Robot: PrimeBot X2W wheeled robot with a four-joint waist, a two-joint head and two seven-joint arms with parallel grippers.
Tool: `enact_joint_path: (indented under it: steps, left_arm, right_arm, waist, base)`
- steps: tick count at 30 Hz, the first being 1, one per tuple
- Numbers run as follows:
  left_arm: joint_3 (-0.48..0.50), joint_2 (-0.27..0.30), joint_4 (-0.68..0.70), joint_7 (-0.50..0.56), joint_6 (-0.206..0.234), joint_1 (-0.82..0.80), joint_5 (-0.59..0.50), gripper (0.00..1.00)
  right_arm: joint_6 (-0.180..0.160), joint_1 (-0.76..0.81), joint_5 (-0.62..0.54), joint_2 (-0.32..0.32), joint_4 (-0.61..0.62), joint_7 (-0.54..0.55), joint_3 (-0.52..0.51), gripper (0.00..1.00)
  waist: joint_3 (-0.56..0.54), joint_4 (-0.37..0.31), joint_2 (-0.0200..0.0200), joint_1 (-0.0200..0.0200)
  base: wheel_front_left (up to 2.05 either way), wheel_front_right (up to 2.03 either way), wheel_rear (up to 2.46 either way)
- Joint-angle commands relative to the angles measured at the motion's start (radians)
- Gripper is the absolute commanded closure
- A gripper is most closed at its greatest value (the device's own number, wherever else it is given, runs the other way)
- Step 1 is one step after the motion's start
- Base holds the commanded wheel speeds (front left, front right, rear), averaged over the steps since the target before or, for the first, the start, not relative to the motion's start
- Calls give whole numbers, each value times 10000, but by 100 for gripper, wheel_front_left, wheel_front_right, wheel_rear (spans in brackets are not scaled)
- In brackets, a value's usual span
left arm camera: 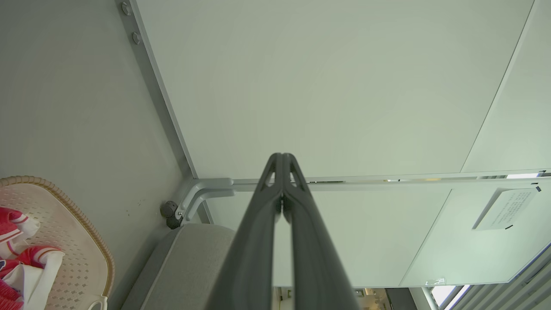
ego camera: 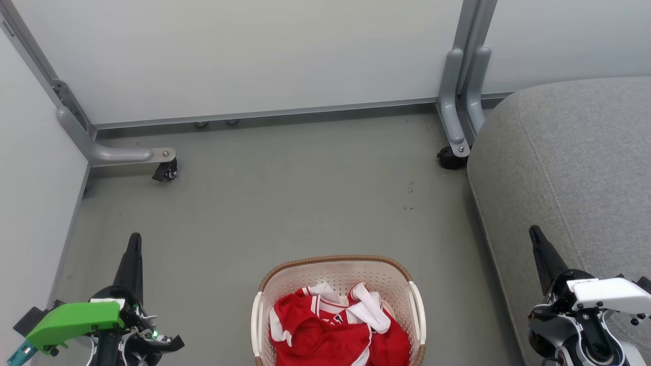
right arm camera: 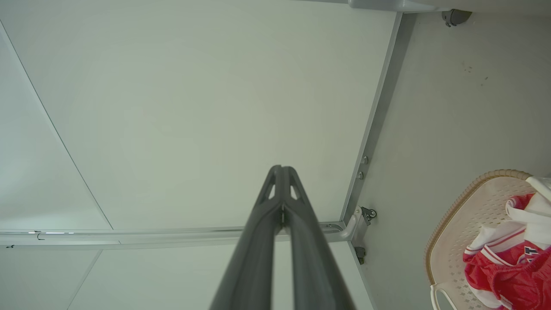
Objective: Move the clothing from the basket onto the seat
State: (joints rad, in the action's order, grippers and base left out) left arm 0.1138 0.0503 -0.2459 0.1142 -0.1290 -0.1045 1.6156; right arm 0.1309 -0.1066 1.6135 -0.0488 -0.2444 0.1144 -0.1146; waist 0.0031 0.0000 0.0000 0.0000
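Two hands, one basket, one seat.

Head view: the basket (ego camera: 335,263) stands at bottom centre on the grey floor (ego camera: 285,193). The red-and-white clothing (ego camera: 325,333) is heaped inside it, below the rim. The left hand (ego camera: 135,249) is at lower left, well apart from the basket's left handle. The right hand (ego camera: 538,241) is at lower right, seen against the seat (ego camera: 585,152), with the basket well to its left. The seat takes up the right side, its rounded corner near a castor (ego camera: 450,157) of the partition frame. Open floor runs from the basket to the pale panels behind. The jersey lettering is folded in and unreadable.

Left wrist view: the left hand (left arm camera: 283,165) has its fingers pressed together tip to tip. The basket (left arm camera: 82,241) with the clothing (left arm camera: 13,258) sits in the lower-left corner, off to the side of the fingers. A corner of the seat (left arm camera: 193,258) lies beside their base. A label (left arm camera: 503,209) is on a right-hand panel, its print too small to read.

Right wrist view: the right hand (right arm camera: 282,176) also has its fingertips touching. The basket (right arm camera: 465,206) and clothing (right arm camera: 512,267) are at the lower right. One dark letter on the jersey shows in part and is not legible.
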Motion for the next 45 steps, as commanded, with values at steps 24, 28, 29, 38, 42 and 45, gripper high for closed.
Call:
enact_joint_path:
  steps: [24, 28, 29, 38, 42, 45]
  left_arm:
    - [-21, -31, -163, -13, 2, 90, -1, 0]
    - [-157, -77, -284, -98, 1, 251, -51, 0]
    - [-213, -73, -258, -142, 1, 259, -77, 0]
    - [-676, 20, -105, -614, -3, 259, -944, 0]
    - [-745, -14, -27, -795, -4, 266, -1667, 0]
    - [-786, -34, 34, -931, -5, 270, -2304, 0]
  right_arm:
    - [0, 103, 1, 52, -155, -6, 15, 0]
    - [-2, 269, -10, 116, -301, -100, 129, 0]
    - [-2, 275, -29, 114, -289, -148, 177, 0]
    - [-2, 277, -948, 87, -270, -610, 549, 0]
    - [-2, 290, -1748, 83, -298, -791, 525, 0]
    - [-2, 285, -2362, 77, -224, -928, 456, 0]
  waist:
    - [1, 0, 0, 0]
    - [4, -3, 0, 0]
    - [4, -4, 0, 0]
    - [21, -9, 0, 0]
    - [37, -5, 0, 0]
    - [54, 2, 0, 0]
  base:
    - [0, 0, 0]
    - [0, 0, 0]
    - [0, 0, 0]
    - [0, 0, 0]
    - [0, 0, 0]
    - [0, 0, 0]
